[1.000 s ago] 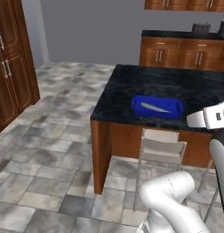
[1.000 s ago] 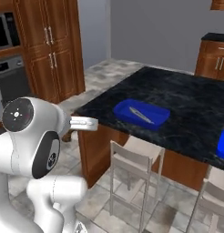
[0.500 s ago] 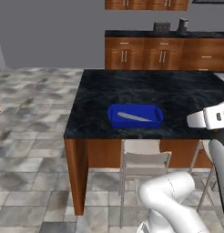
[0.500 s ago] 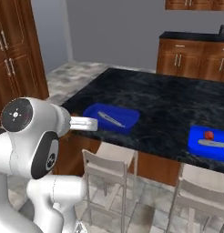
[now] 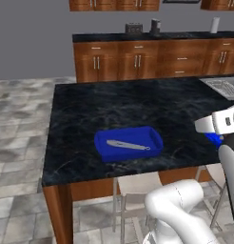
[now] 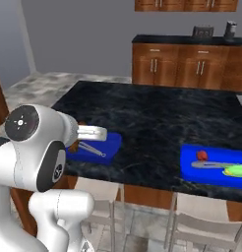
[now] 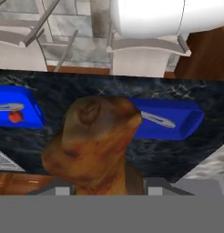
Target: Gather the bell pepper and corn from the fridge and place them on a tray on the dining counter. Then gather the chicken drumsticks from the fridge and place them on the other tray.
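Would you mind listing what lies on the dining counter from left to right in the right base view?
Tray with a silver utensil → bell pepper → corn, the last two lying together in the second tray on the dining counter.

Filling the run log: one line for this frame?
phase: carry | gripper: shut on chicken drumstick | pepper, corn: in far tray | near tray: utensil only

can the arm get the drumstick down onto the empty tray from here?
Probably yes. The gripper holds a chicken drumstick, and the empty tray lies near the dining counter edge facing the robot, with nothing above it.
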Motion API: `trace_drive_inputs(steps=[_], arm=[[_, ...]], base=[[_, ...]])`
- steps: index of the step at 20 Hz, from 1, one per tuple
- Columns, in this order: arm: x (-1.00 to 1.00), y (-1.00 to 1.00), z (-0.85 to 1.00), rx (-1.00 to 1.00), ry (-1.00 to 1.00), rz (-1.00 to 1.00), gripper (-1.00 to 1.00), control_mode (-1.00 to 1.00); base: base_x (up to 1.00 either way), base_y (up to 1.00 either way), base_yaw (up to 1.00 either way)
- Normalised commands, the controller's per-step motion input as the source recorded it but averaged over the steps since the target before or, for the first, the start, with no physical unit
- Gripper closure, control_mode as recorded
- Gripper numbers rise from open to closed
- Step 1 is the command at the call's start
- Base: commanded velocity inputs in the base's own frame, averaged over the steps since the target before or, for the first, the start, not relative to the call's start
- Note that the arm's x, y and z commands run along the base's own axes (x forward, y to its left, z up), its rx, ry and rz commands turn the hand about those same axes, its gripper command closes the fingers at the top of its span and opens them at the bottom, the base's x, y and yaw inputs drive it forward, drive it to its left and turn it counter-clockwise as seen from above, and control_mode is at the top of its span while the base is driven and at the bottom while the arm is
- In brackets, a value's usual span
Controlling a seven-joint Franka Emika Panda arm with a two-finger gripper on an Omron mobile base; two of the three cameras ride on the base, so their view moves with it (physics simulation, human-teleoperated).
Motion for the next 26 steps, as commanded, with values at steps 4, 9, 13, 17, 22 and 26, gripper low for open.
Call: trace_drive_inputs(steps=[4,9,13,17,22,26], arm=[[0.0,0.0,0.0,0.0,0.0,0.0,1.0,1.0],[0.0,0.0,0.0,0.0,0.0,0.0,1.0,1.0],[0.0,0.0,0.0,0.0,0.0,0.0,1.0,1.0],[0.0,0.0,0.0,0.0,0.0,0.0,1.0,1.0],[0.09,0.07,-0.03,0.0,0.0,0.01,1.0,-1.0],[0.66,0.36,-0.14,0.0,0.1,0.13,1.0,-1.0]], base=[[0.74,0.36,-0.39],[0.43,0.27,-0.29],[0.09,0.0,-0.03],[0.15,0.0,0.0],[0.25,0.19,0.01],[0.0,0.0,0.0]])
